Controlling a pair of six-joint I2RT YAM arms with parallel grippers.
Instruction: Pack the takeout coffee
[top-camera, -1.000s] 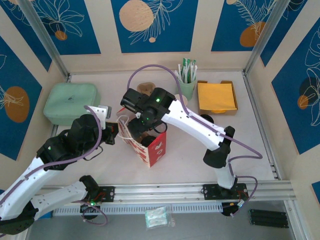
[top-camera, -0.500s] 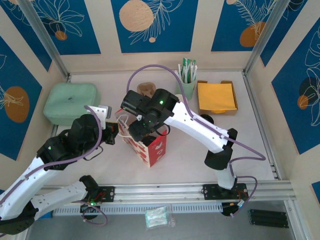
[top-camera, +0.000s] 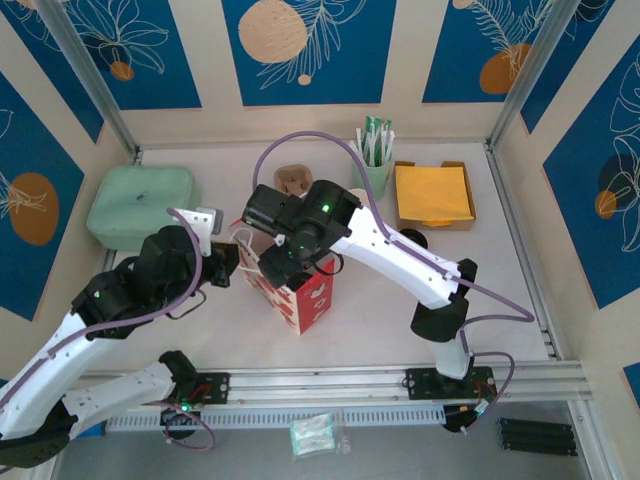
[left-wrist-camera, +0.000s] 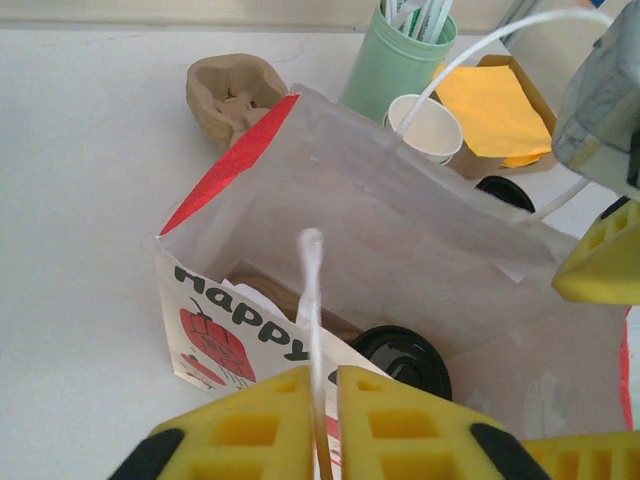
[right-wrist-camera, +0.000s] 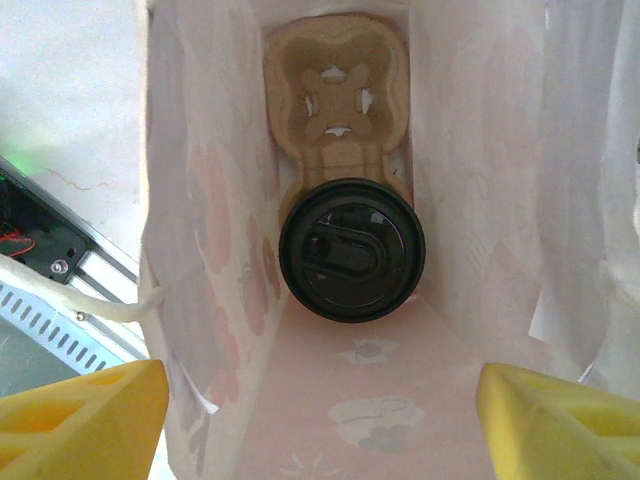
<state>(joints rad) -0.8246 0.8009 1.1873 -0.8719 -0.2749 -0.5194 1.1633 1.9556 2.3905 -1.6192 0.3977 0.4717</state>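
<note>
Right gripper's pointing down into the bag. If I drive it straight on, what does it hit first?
Most likely the takeout coffee's black lid, sitting in the carrier at the bottom of the paper bag. The right gripper is open above it; depth is hard to judge.

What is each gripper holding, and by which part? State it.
Left gripper pinches the paper bag by its near white cord handle. Right gripper is open above the bag, holding nothing.
</note>
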